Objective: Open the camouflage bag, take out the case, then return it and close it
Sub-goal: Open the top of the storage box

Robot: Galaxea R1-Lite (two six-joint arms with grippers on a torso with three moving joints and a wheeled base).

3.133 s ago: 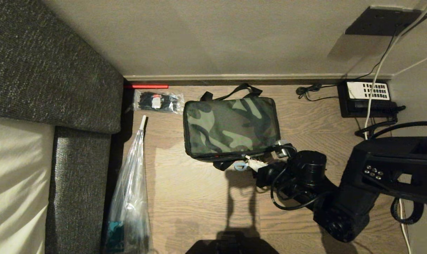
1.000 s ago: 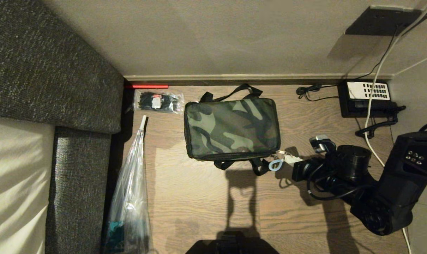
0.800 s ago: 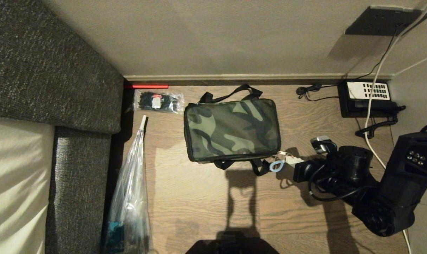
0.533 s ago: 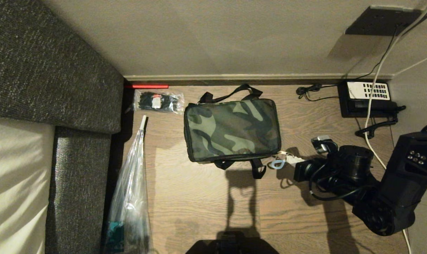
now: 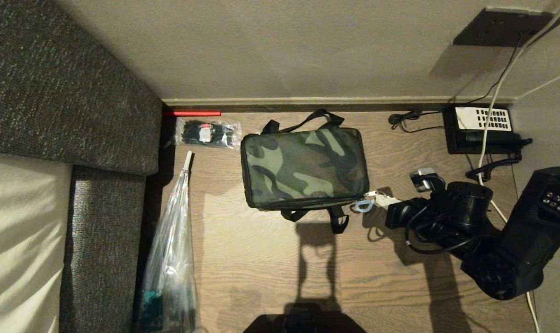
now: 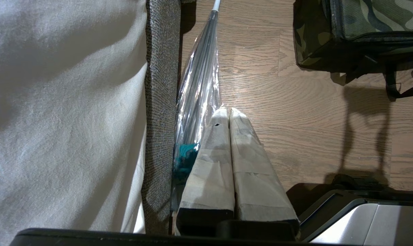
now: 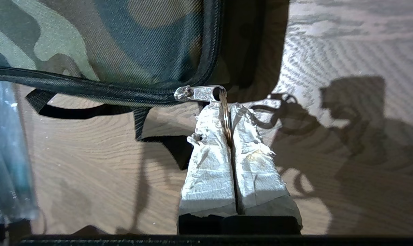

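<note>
Zip pull (image 7: pixel 206 93) now at bag corner

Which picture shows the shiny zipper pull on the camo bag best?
The right wrist view: the zipper pull is big and close, its ring pinched by the right gripper. The head view shows it tiny. The left wrist view misses it.

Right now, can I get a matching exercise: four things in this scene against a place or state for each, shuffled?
Things:
1. camouflage bag
2. right gripper
3. left gripper
4. telephone

Places or states:
A. shut on nothing, beside the wrapped umbrella
B. by the wall, far right of the floor
C. lid down, mid-floor
D. shut on the zip pull ring

Pairs: 1-C, 2-D, 3-A, 4-B
</note>
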